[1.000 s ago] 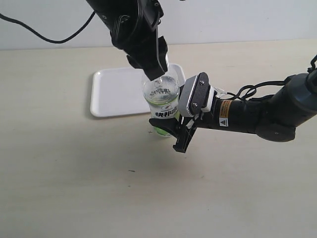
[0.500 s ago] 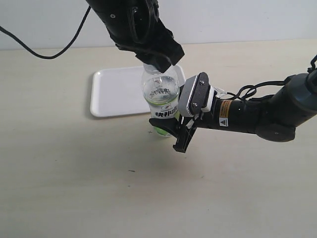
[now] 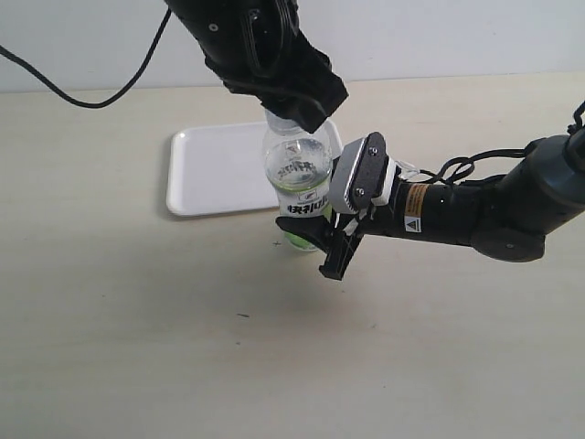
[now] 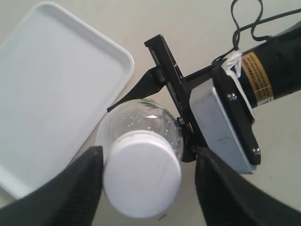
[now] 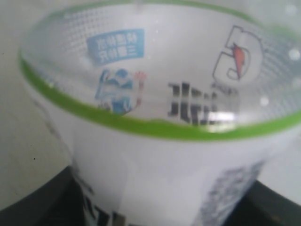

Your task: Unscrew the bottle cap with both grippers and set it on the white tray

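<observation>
The left end effector hangs over the bottle cap with its fingers spread to either side, one touching the cap's edge and the other just clear, so it is open rather than clamped. The cap sits on the neck of the bottle, which stands upright on the surface just beside the near right corner of the white tray. The right end effector reaches in from the right and is closed on the bottle's labelled lower body.
</observation>
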`<action>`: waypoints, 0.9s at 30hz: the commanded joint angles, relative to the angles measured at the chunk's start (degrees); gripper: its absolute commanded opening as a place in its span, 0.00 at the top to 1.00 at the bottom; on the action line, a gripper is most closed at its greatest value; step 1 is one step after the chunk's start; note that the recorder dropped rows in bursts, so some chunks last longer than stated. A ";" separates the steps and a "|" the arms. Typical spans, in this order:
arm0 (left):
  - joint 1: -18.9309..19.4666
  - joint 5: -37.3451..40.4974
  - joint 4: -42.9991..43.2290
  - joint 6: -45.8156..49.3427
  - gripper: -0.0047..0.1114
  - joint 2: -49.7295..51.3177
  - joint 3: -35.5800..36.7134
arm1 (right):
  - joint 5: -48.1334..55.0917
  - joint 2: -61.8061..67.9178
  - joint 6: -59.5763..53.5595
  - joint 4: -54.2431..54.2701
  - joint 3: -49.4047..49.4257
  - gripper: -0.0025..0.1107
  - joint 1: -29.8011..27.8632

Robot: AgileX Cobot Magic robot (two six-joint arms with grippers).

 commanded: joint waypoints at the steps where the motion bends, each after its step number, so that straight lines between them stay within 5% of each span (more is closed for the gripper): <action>1: -0.23 -0.83 -0.70 -0.01 0.42 -0.35 -0.15 | 3.90 0.22 -0.60 0.38 -0.04 0.98 0.13; 11: -0.23 -0.25 7.54 2.34 0.40 -3.75 -3.50 | 4.56 0.22 -0.60 0.38 -0.04 0.98 0.13; 18: -0.23 8.25 5.81 42.88 0.40 -3.97 -5.29 | 4.83 0.22 -0.49 0.57 -0.04 0.98 0.13; 27: -0.23 6.78 1.86 48.84 0.40 -3.25 -5.29 | 4.83 0.22 -0.49 0.57 -0.04 0.98 0.13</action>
